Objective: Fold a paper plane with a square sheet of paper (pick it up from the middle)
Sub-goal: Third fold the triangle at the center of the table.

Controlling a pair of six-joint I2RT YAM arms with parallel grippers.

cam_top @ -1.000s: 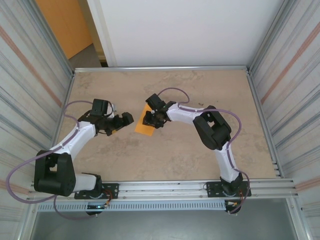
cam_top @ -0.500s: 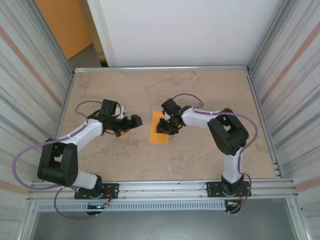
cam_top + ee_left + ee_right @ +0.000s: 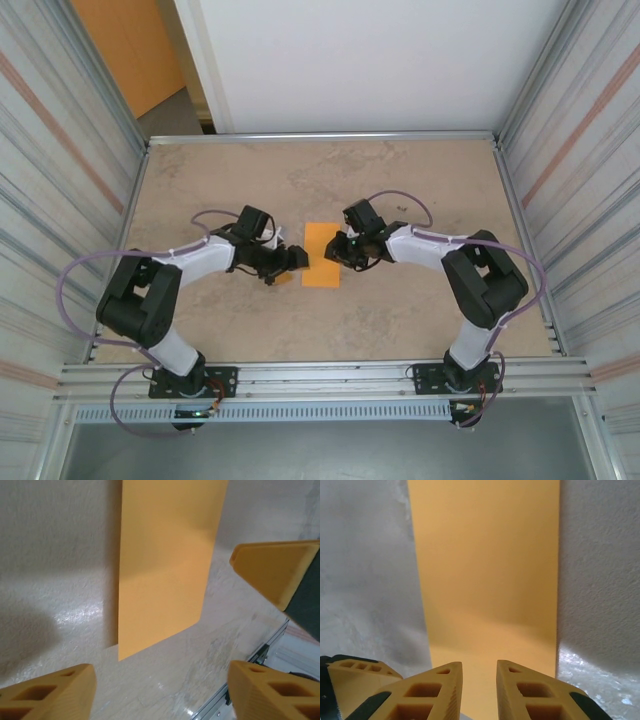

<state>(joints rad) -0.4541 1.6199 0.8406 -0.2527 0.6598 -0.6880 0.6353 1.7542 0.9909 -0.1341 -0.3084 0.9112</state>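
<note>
The square sheet of paper [image 3: 322, 256] lies on the marbled beige table [image 3: 430, 170] a little left of centre, showing as a bright-orange rectangle longer than it is wide, with its long sides running away from the arm bases. It sits between the two grippers. The left gripper [image 3: 292, 265] reaches in from the left and stops just beside the paper's left edge, near its lower corner. In the left wrist view its two orange fingers [image 3: 50, 692] stand wide apart at the bottom corners with only bare table between them, so this hand is released and grasps nothing. The paper lies just ahead of the fingertips, one corner pointing back toward them, and a thin shadow runs along its left side. The metal rail [image 3: 260, 652] at the table's near edge shows at the lower right of that view. The right gripper [image 3: 343, 252] comes in from the right and meets the paper at its right edge, toward the far half. In the right wrist view its fingers [image 3: 435, 690] are drawn nearly together, with a narrow slot left between them, and they hang over the paper's nearest edge. Whether they pinch the sheet, press on it or merely hover above it cannot be told. The paper looks smooth and flat.
</note>
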